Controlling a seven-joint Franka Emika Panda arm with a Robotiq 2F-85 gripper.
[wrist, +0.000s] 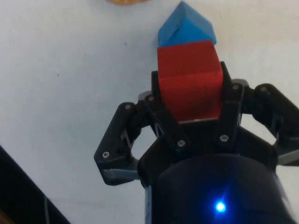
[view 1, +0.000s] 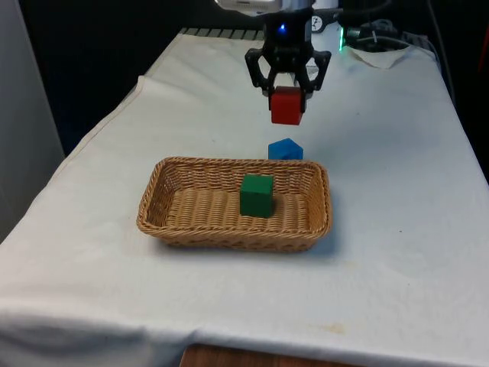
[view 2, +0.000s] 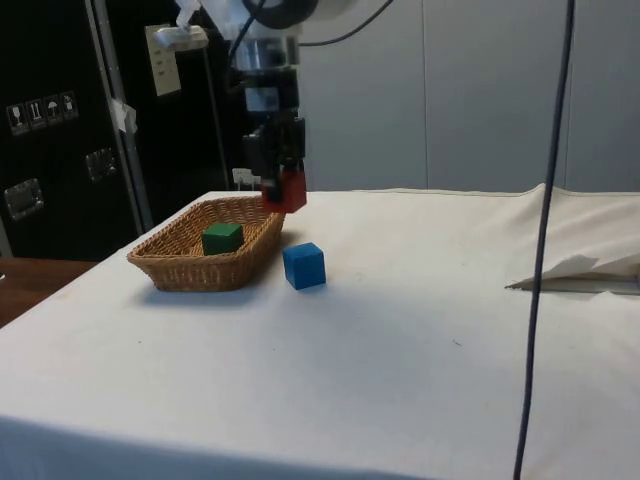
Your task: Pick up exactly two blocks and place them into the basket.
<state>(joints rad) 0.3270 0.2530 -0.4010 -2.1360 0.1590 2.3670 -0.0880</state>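
While gripper (view 1: 288, 90) clamps red block (view 1: 287, 105) | green block (view 1: 257, 196) in basket (view 1: 176, 222)

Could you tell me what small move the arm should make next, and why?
Probably carry the red block forward over the basket. The gripper holds it in the air above the cloth, short of the rim; the green block lies inside, the blue block outside.

From the front I see the basket's (view 1: 229, 170) far wall hiding the lower part of the blue block (view 1: 286, 148). At the wrist, the red block (wrist: 189, 80) covers the blue one's near side, and the basket's rim is cut off by the edge.
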